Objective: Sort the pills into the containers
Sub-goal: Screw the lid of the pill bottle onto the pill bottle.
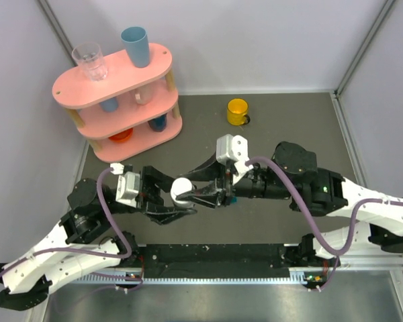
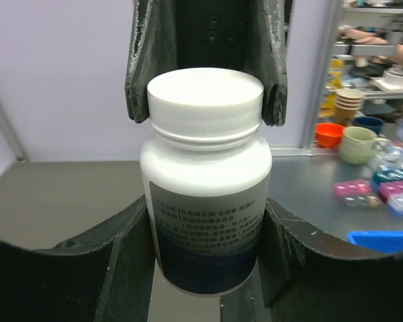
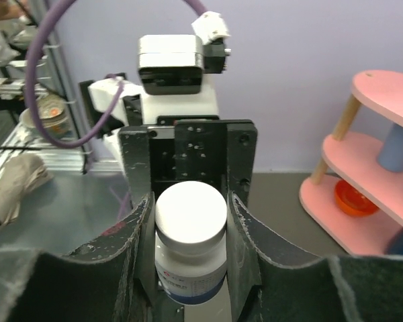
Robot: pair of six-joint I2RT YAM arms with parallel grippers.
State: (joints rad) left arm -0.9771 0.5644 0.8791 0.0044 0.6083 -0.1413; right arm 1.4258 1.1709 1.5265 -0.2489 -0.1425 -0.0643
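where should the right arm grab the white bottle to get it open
By the ribbed cap, coming level from the side of the bottle, jaws on opposite sides of the rim. The left gripper clamps the labelled body, so only the cap sticks out free.

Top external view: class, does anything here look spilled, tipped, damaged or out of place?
Nothing stands out. The white plastic bottle stands upright, its ribbed white cap on, held by the left gripper at the body and the right gripper at the cap. Nothing is spilled; the yellow mug sits upright.
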